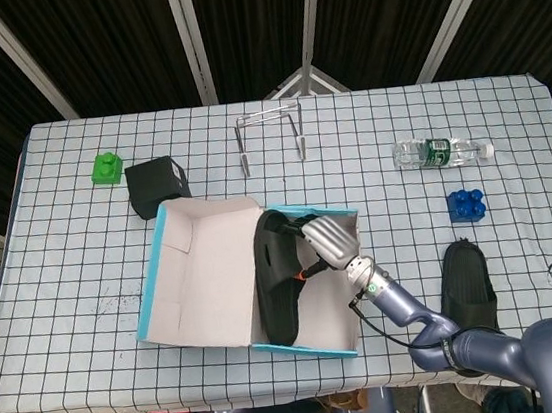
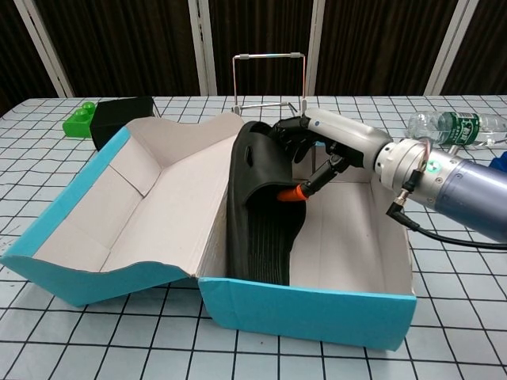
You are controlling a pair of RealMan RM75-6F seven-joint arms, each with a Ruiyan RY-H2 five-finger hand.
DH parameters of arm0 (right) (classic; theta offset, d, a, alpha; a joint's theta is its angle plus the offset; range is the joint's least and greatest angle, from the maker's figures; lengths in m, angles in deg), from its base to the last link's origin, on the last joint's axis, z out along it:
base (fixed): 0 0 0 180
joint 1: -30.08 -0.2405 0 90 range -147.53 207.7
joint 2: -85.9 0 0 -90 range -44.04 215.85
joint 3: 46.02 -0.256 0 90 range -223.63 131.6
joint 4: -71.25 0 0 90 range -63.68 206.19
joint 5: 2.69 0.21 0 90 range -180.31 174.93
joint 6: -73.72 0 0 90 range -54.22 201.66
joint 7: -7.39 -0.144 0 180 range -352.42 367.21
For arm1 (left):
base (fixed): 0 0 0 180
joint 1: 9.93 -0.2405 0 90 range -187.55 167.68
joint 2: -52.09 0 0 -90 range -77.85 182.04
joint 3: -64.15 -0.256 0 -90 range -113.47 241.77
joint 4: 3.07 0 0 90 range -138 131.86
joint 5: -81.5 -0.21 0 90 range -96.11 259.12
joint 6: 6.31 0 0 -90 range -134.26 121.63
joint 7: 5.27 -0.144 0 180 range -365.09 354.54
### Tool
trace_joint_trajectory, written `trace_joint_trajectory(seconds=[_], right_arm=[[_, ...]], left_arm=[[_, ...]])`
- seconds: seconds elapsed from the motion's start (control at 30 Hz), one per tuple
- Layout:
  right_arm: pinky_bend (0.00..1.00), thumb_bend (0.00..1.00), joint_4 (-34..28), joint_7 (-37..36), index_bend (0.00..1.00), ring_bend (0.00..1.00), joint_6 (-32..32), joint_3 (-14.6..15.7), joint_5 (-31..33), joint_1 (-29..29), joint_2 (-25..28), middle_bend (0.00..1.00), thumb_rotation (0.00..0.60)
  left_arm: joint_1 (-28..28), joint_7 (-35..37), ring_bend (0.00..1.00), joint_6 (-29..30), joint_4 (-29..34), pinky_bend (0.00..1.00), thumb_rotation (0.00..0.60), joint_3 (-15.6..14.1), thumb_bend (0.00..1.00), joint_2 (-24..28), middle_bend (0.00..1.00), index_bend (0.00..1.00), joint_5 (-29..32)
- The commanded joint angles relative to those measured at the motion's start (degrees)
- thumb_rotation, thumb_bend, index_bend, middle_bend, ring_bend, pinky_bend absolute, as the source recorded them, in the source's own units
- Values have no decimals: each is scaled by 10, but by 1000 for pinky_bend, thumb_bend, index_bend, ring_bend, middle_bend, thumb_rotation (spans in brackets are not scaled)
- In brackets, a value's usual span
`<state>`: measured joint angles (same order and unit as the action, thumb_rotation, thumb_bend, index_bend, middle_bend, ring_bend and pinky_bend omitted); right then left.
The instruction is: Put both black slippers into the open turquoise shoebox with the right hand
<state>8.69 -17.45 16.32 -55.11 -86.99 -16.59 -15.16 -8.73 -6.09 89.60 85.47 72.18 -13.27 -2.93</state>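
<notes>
The open turquoise shoebox [image 1: 154, 300] [image 2: 317, 310] lies in the middle of the table, its lid flap spread to the left. One black slipper [image 1: 278, 292] [image 2: 257, 226] stands on its edge inside the box, leaning along the left side of the compartment. My right hand [image 1: 329, 242] [image 2: 321, 150] reaches into the box from the right and holds this slipper at its strap end. The second black slipper [image 1: 467, 284] lies flat on the table to the right of the box. My left hand is in neither view.
A black box [image 1: 157, 185] [image 2: 120, 116] and a green block [image 1: 106, 168] [image 2: 78, 120] sit at the back left. A wire rack [image 1: 271, 137] [image 2: 268, 79] stands behind the shoebox. A water bottle [image 1: 441, 152] [image 2: 451, 127] and a blue block [image 1: 467, 205] lie at the right.
</notes>
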Motion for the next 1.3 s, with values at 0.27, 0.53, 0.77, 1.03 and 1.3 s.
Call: trace_joint_trajectory(seconds=[0.27, 0.53, 0.77, 1.03, 1.3], right_arm=[[322, 495, 33, -7, 587, 473, 3, 10, -12, -7, -29, 429, 600], [322, 495, 37, -14, 587, 473, 32, 21, -13, -13, -26, 429, 600], [321, 495, 2, 20, 592, 473, 80, 18, 10, -24, 1, 443, 600], [309, 495, -71, 102, 605, 473, 151, 1, 76, -37, 50, 443, 600], [302, 495, -115, 174, 605, 473, 181, -14, 137, -48, 70, 443, 600]], left_arm=[[0, -1, 29, 6, -8, 97, 600, 4, 643, -8, 62, 227, 1], [0, -4, 29, 5, -8, 97, 600, 4, 643, -8, 62, 229, 1], [1, -7, 28, 4, -7, 97, 600, 3, 643, -9, 62, 230, 0], [2, -9, 28, 0, -7, 97, 600, 1, 643, -8, 61, 230, -1], [3, -12, 28, -2, -5, 97, 600, -1, 643, -9, 61, 230, -3]])
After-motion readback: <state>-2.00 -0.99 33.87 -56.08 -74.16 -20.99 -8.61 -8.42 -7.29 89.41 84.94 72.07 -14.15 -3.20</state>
